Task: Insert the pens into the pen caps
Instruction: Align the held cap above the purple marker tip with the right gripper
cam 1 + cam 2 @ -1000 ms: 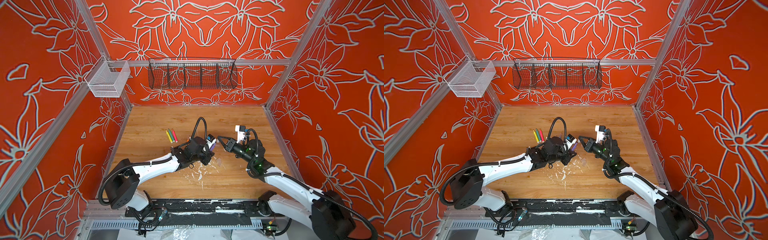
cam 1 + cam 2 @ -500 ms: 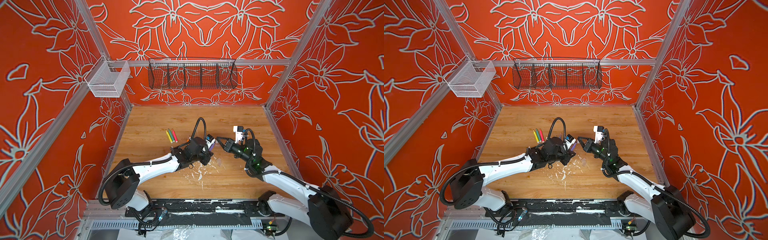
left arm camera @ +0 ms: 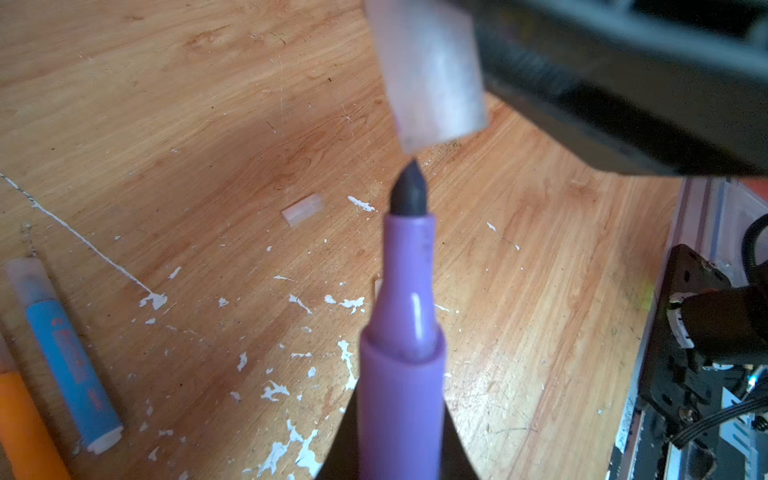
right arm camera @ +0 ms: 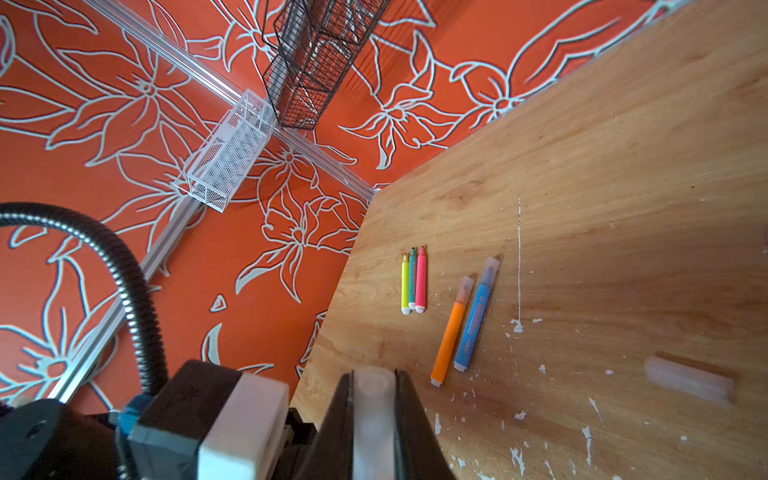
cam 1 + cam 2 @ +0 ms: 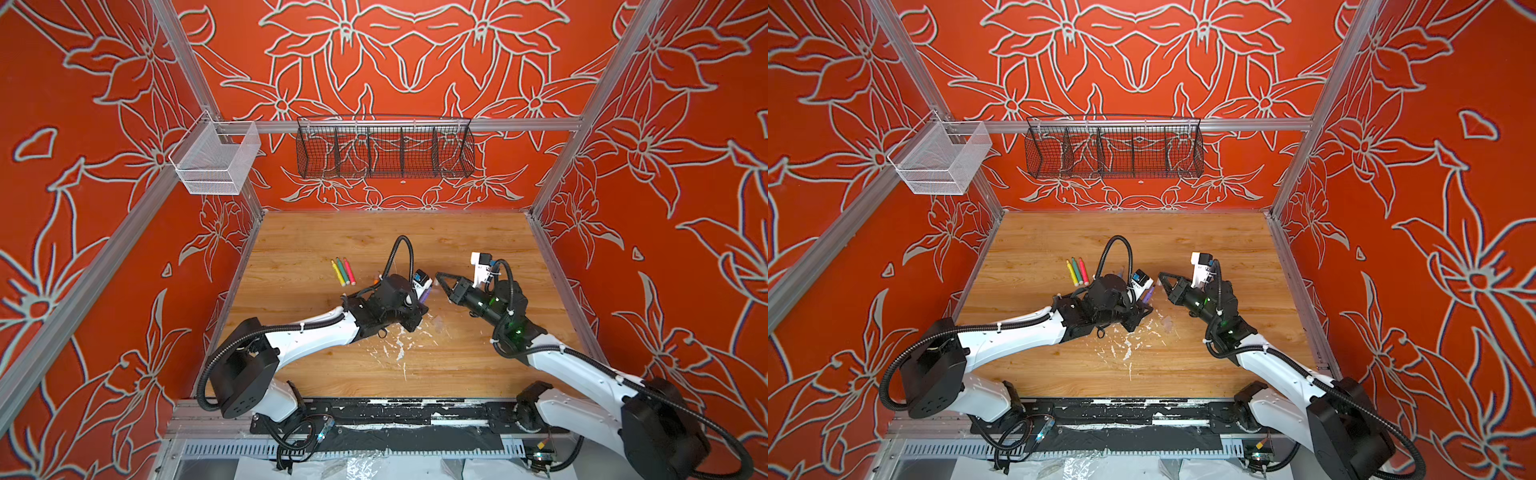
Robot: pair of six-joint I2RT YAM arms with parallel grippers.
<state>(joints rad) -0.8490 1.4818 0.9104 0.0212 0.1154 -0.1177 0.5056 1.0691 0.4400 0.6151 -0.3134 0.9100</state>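
Note:
My left gripper (image 5: 420, 305) is shut on a purple pen (image 3: 401, 374) whose dark felt tip is bare. My right gripper (image 5: 440, 277) is shut on a clear pen cap (image 4: 372, 415), seen blurred in the left wrist view as the cap (image 3: 432, 75). The pen's tip stands right at the cap's mouth, not inside it. A loose cap (image 3: 302, 210) lies on the wood behind. A capped blue pen (image 4: 478, 316) and a capped orange pen (image 4: 451, 332) lie side by side. Yellow (image 5: 337, 273), green (image 5: 343, 270) and pink (image 5: 349, 271) pens lie together farther left.
White paint flecks (image 5: 399, 345) are scattered on the wooden table (image 5: 457, 232) in front of both grippers. A black wire basket (image 5: 384, 145) hangs on the back rail and a white mesh basket (image 5: 216, 160) on the left rail. Orange patterned walls close in three sides.
The right arm shifted slightly left and came back, keeping the cap close to the pen's tip. The left arm has held still with the purple pen.

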